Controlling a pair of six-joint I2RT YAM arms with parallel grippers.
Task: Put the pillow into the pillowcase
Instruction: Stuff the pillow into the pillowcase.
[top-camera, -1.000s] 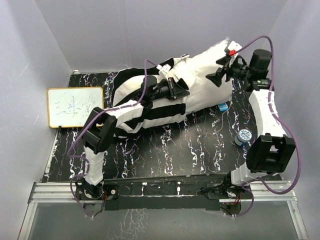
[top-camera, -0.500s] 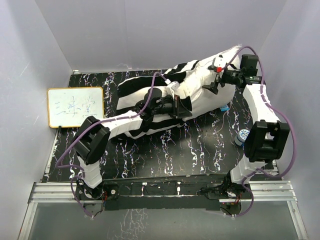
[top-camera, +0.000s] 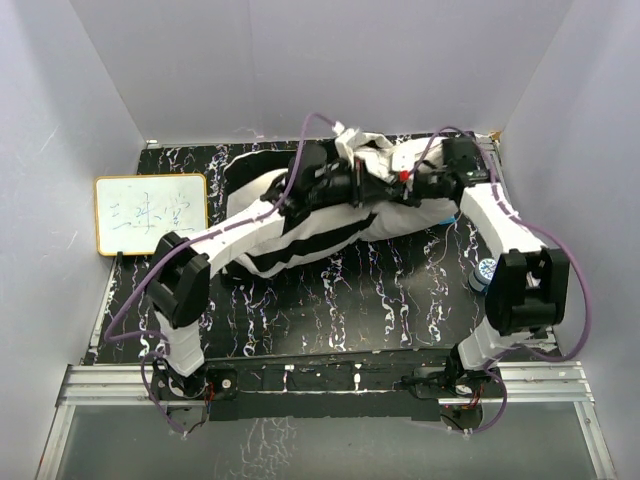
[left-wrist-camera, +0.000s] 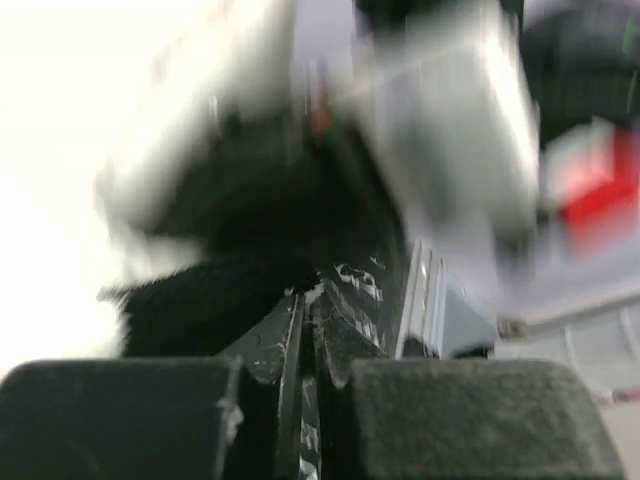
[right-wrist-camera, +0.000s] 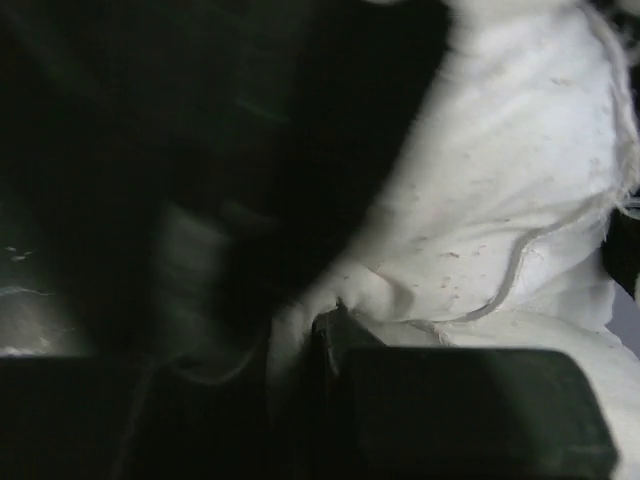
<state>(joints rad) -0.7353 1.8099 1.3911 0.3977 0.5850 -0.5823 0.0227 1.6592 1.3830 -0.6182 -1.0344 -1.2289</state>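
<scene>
Faint blue handwriting on whiteboard (top-camera: 150, 214), illegible.

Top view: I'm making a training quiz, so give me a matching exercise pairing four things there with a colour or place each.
Things:
1. pillow
2. pillowcase
3. whiteboard
4. blue-topped roll

Descriptions:
A. wide black and white stripes
B. far left, orange frame
C. plain white fabric
D. far right, small and round

Pairs: 1-C, 2-A, 3-B, 4-D
</scene>
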